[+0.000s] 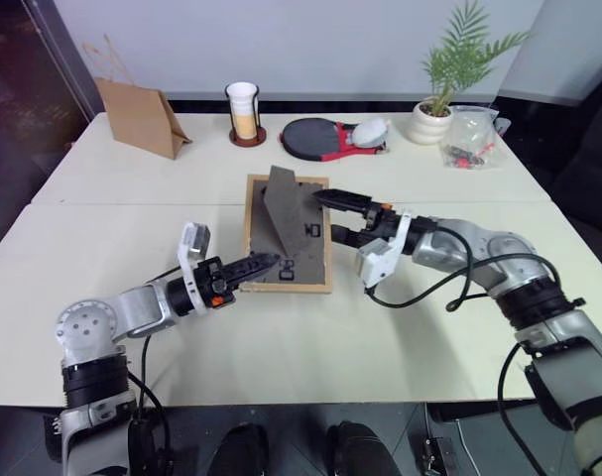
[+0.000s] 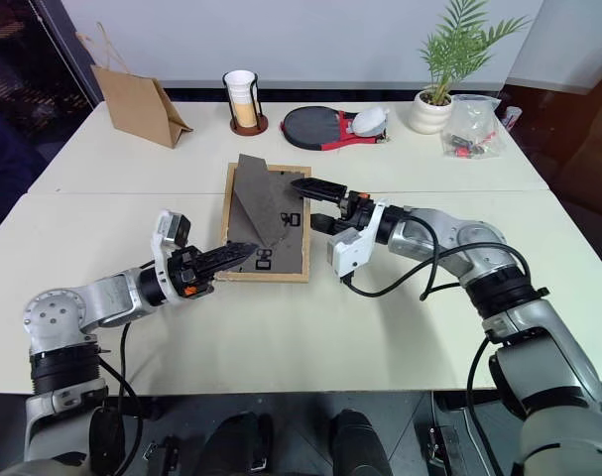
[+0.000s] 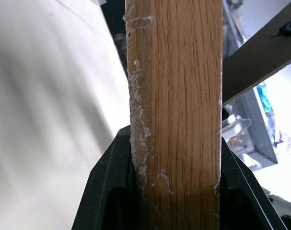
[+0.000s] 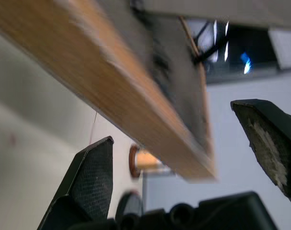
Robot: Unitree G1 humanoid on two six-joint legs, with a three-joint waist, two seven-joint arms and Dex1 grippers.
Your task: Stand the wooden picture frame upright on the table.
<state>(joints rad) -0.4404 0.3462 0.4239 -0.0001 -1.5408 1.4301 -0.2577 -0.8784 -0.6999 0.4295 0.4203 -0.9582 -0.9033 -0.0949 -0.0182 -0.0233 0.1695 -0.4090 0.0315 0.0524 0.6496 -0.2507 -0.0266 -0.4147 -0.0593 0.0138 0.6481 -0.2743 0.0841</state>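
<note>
1. Looking over the robot's arms from the head cameras, I see the small rectangular light-wood picture frame (image 1: 287,236) near the middle of the large pale cream table (image 1: 281,337), back side up, its dark grey-brown panel showing and its fold-out stand (image 1: 284,203) raised off the panel. The left gripper (image 1: 264,264) has its two black fingers pinched on the frame's near left edge. The right gripper (image 1: 332,213) sits at the frame's right edge with its fingers spread wide, one above the frame's edge and one beside it, holding nothing. Along the far side of the table stand a brown paper bag (image 1: 140,117), a white cup in a dark holder (image 1: 243,113), a black and red paddle (image 1: 325,139), a potted green plant (image 1: 441,89) and a clear plastic bag (image 1: 471,136).

2. From the left wrist, the frame's light-wood edge (image 3: 176,110) runs straight between the two black fingers (image 3: 104,191), which press on it from both sides; the dark stand (image 3: 258,62) angles off behind it.

3. From the right wrist, the frame's wooden edge (image 4: 121,96) crosses at a slant, blurred, and passes between the two widely parted fingers (image 4: 90,177) without visibly touching either. The cup (image 4: 144,162) shows beyond it.
</note>
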